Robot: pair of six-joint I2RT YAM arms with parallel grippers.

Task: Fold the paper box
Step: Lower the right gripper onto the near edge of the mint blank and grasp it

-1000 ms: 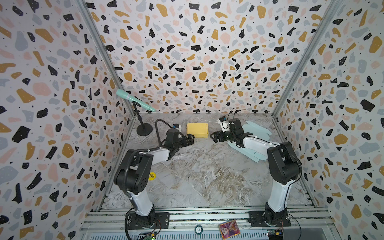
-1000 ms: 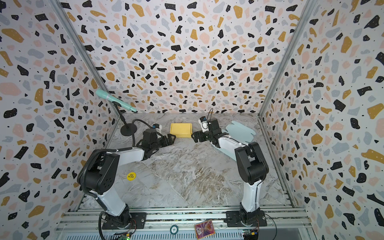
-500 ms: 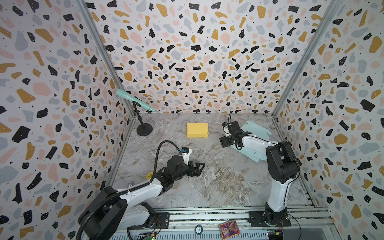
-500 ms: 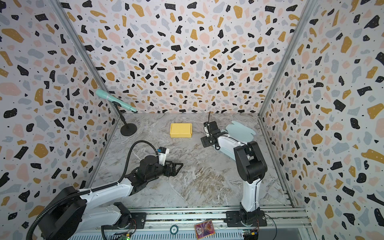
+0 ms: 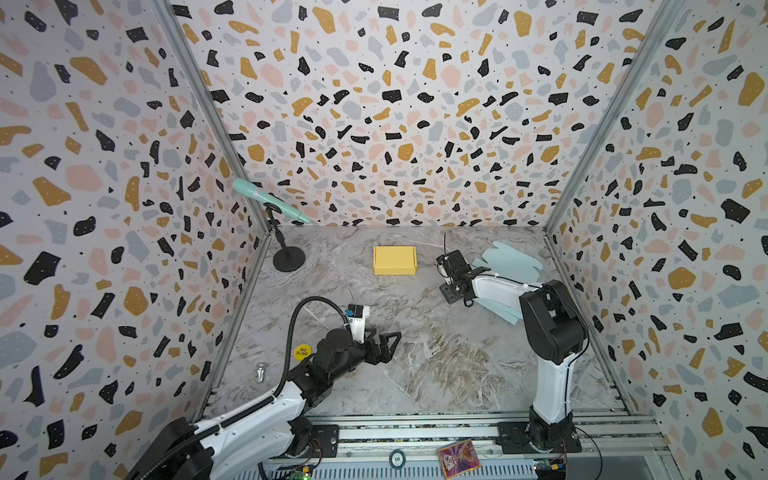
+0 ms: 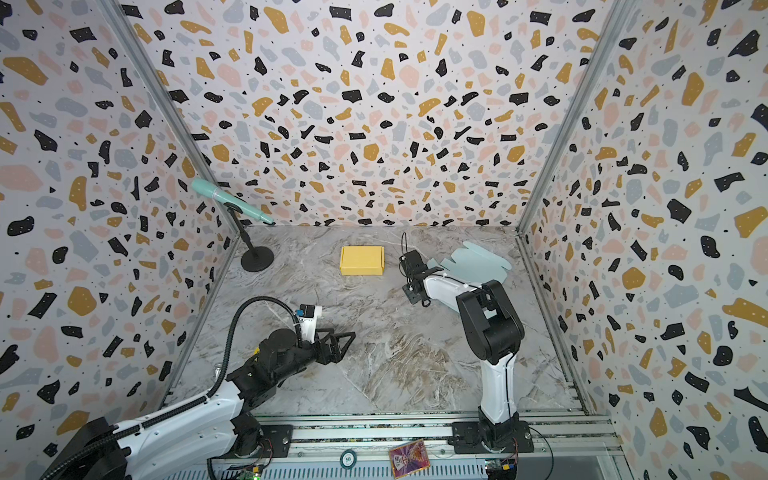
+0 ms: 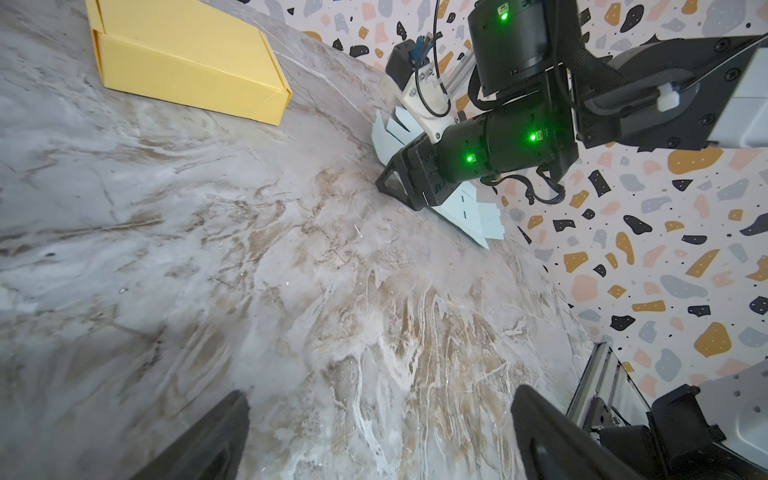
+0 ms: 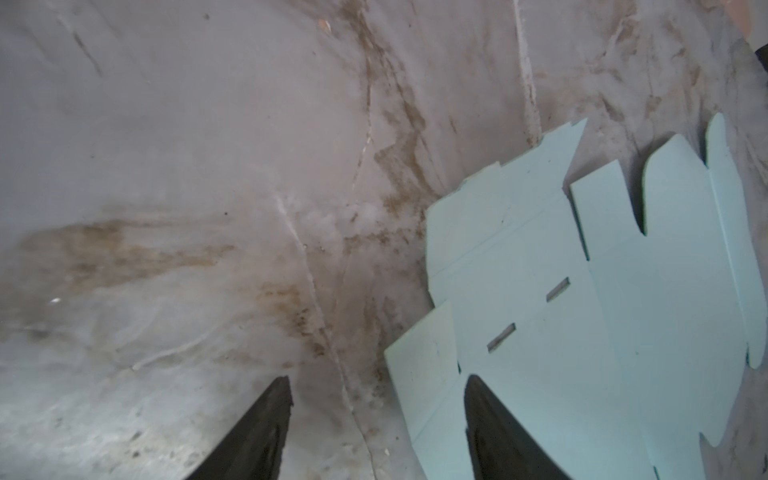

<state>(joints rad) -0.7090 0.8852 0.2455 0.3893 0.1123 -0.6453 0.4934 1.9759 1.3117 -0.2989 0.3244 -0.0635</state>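
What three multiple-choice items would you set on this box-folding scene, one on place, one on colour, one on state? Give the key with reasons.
1. Where does the yellow box lie in a top view? A) toward the back wall, right of the microphone stand; B) by the front rail; C) against the left wall.
2. What colour is the flat sheet? A) yellow; B) pale blue; C) black.
3. How is the left gripper? A) shut on the box; B) shut on the sheet; C) open and empty.
Key: 1 A, both top views show it there; 2 B, the right wrist view shows pale blue; 3 C, the left wrist view shows its jaws wide apart, nothing between.
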